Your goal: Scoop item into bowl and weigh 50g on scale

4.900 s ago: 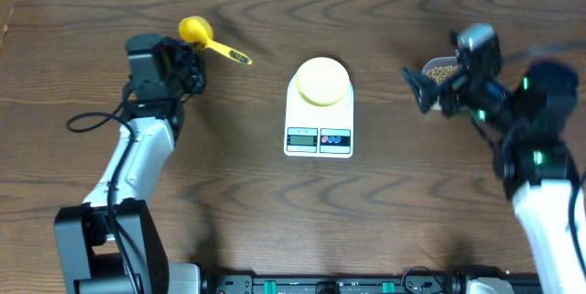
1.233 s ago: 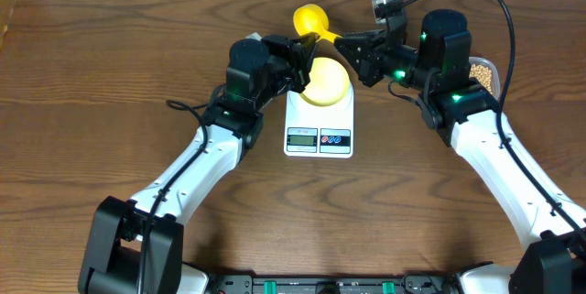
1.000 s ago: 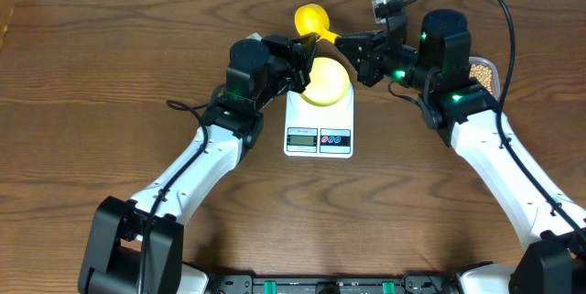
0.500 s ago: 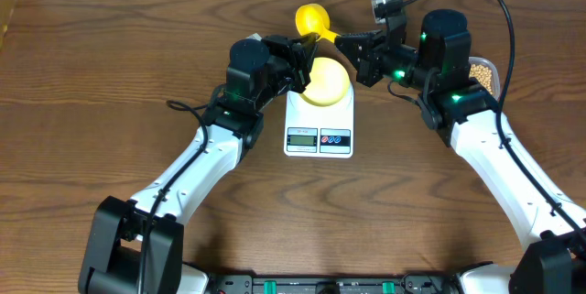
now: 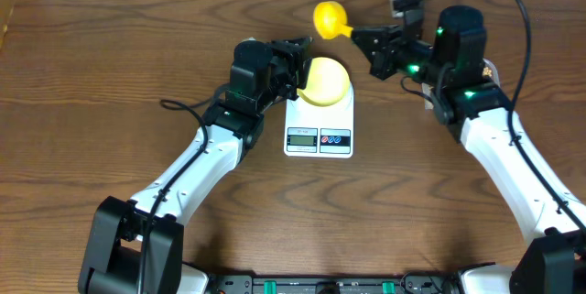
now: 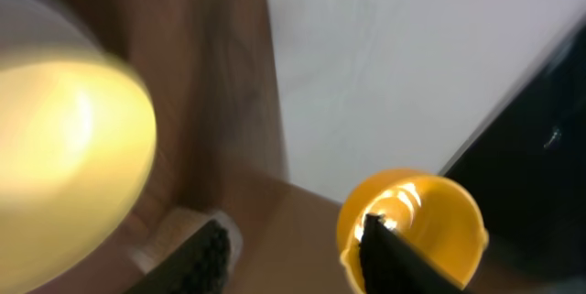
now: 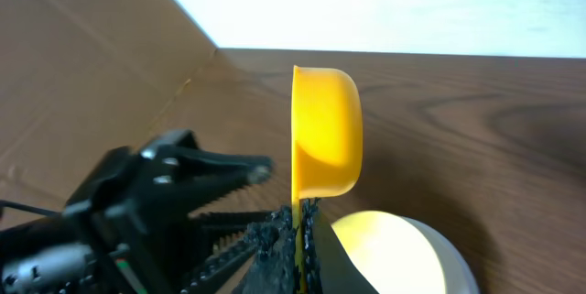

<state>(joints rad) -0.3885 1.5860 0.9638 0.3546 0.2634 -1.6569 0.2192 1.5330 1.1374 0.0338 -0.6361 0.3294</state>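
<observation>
Scoop held up behind the scale, bowl waiting on its platform

The right fingers (image 7: 273, 255) are pinched tight on the thin handle of the bright yellow scoop (image 5: 327, 16), which hangs above the wooden surface (image 5: 137, 56) just behind the white scale (image 5: 319, 138), tipped on its side with the cup toward the scale's rear left. The left fingers (image 6: 203, 255) stand partly apart with nothing between them, at the scale's rear-left corner, just beside the pale yellow bowl (image 5: 327, 81). The bowl sits on the rear half of the scale's platform. On the scale's front edge are a small grey display and three round buttons; the digits and any lettering are too small to read. The beans cannot be made out in any view.
</observation>
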